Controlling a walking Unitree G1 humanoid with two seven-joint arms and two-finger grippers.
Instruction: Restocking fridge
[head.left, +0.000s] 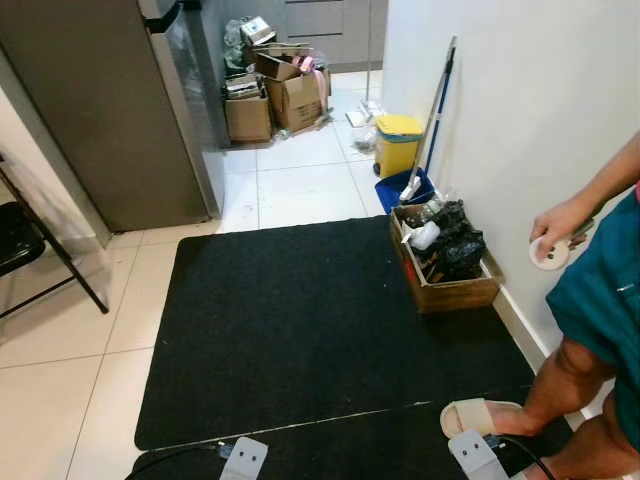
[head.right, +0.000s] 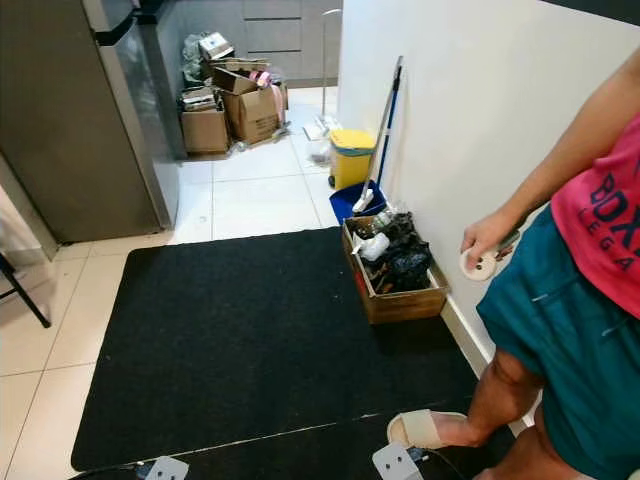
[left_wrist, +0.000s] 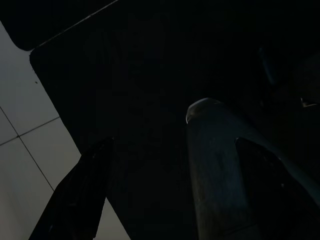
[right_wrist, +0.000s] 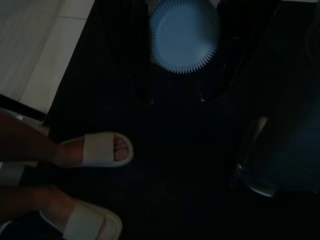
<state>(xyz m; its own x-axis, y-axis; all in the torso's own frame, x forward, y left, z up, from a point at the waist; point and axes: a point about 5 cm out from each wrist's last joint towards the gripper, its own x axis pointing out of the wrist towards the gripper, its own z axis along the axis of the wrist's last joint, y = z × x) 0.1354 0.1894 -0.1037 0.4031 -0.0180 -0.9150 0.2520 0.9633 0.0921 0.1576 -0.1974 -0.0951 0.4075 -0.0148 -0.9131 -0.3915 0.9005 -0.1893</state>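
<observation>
**Entry: Approach stage, fridge not yet reached**

**Step in hand.** We judge this to be the walk-up. The fridge (head.left: 100, 110) stands closed in the upper left of the eye views, well away from us across the black mat (head.left: 300, 320).

**Grippers.** Both arms hang low at the bottom edge.
- Left gripper (left_wrist: 175, 142): jaws spread apart with nothing between them, above mat and pale tile.
- Right gripper (right_wrist: 182, 85): a blue ribbed round thing (right_wrist: 185, 35) sits at its far end. It may be the stock item, but we cannot tell whether the jaws are closed on it.

**Next move.** In our judgement, we should step forward and to the left over the mat, square up to the fridge front, then bring a gripper up to the dark door handle (head.left: 162, 17) at the top of the frame.

**Edges and room.**
- Centre: the mat is bare and gives the widest lane.
- Right: a person (head.right: 590, 300) in pale slippers (head.left: 480, 415) stands touching the mat's lower right, one hand (head.left: 560, 220) holding a small white round object. The right arm has little room to swing there.
- Right wall: wooden crate (head.left: 445, 270) of oddments, blue dustpan (head.left: 400, 190), yellow bin (head.left: 398, 140) and a leaning mop (head.left: 435, 110).
- Left edge: a black folding chair (head.left: 30, 250) narrows the way to the fridge.
- Upper centre: cardboard boxes (head.left: 275, 100) stacked beyond the fridge, clear of our path.
</observation>
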